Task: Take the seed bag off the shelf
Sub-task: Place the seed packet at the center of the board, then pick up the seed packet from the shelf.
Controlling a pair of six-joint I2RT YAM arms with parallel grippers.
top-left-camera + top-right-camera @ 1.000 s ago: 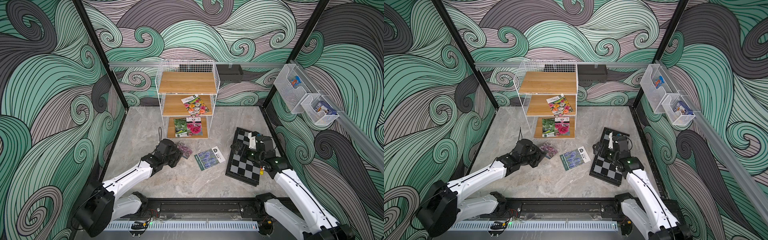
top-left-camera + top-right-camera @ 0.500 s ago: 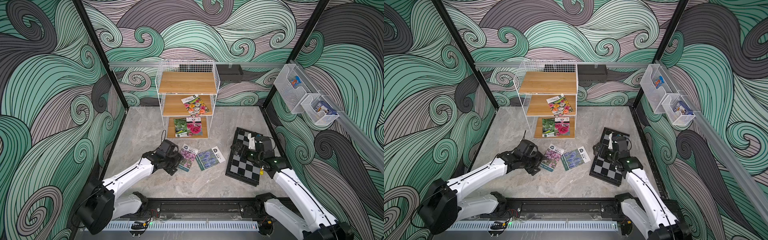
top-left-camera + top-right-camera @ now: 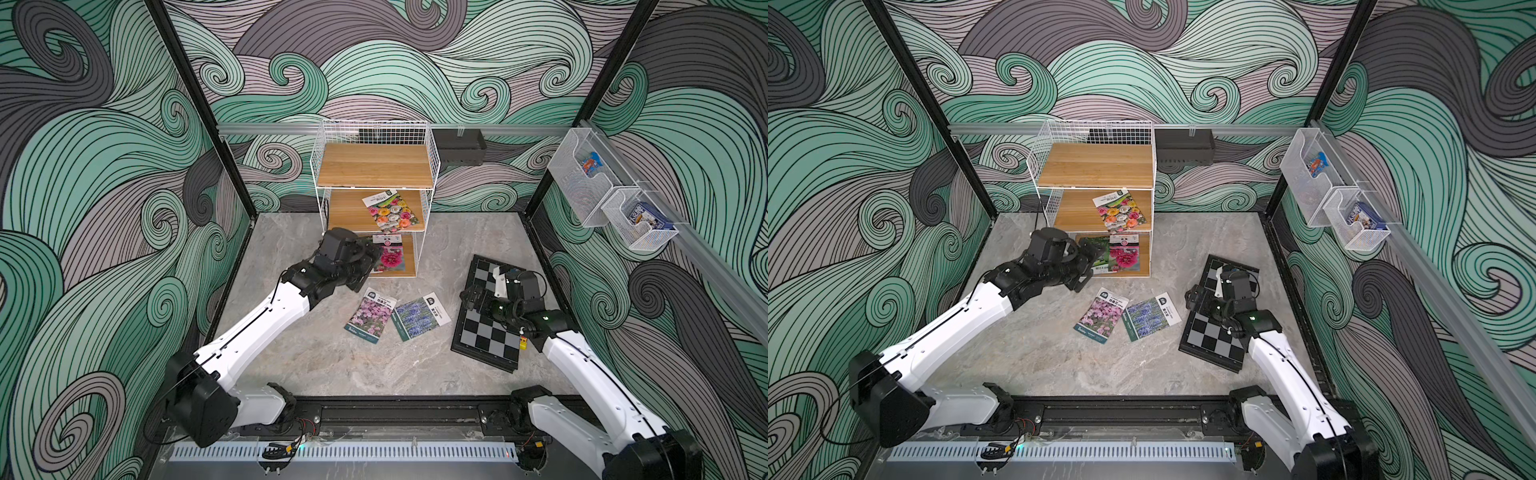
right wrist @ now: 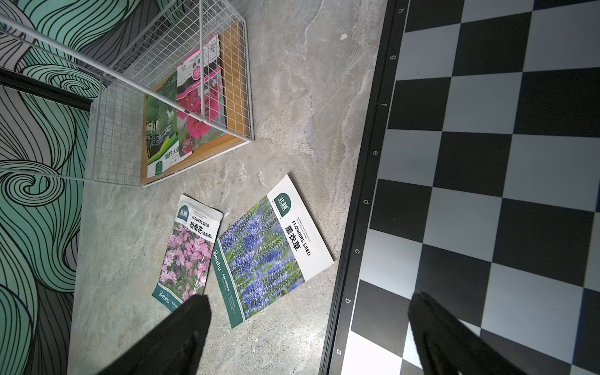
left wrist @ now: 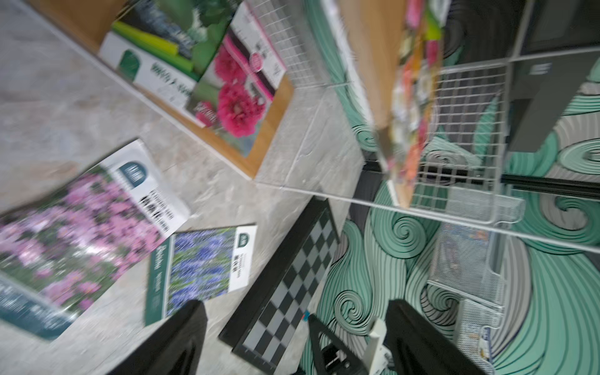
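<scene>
Nearest, the left gripper [image 3: 369, 266] hangs well above the stone floor [image 3: 316, 365] with its jaws spread wide and nothing between them; the left wrist view is blurred, yet it shows the black fingers [image 5: 181, 334] well apart. Well off to its side, the right gripper [image 3: 471, 297] hovers over the edge of a chessboard [image 3: 486, 340], jaws likewise wide apart and empty. Between the two grippers, flat on the floor and off the shelf, lie two seed bags with their edges touching. The pale pink seed bag [image 3: 371, 314] is nearer the left jaws, well below and short of them. The purple seed bag [image 3: 419, 316] is nearer the right jaws, just beside the chessboard. Straight ahead of the left jaws stands the shelf [image 3: 374, 166], a white wire rack with wooden boards. On its lowest board, well below the left fingertips, lie a green seed bag [image 5: 175, 29] and a deep pink seed bag [image 3: 390, 257], the pink one partly over the green. No finger touches the green one. Above and beyond the left jaws, the middle board carries a mixed-flower seed bag [image 3: 390, 210]. Farthest from both pairs of jaws, white wire-mesh bins [image 3: 582, 183] hang on the side wall.
</scene>
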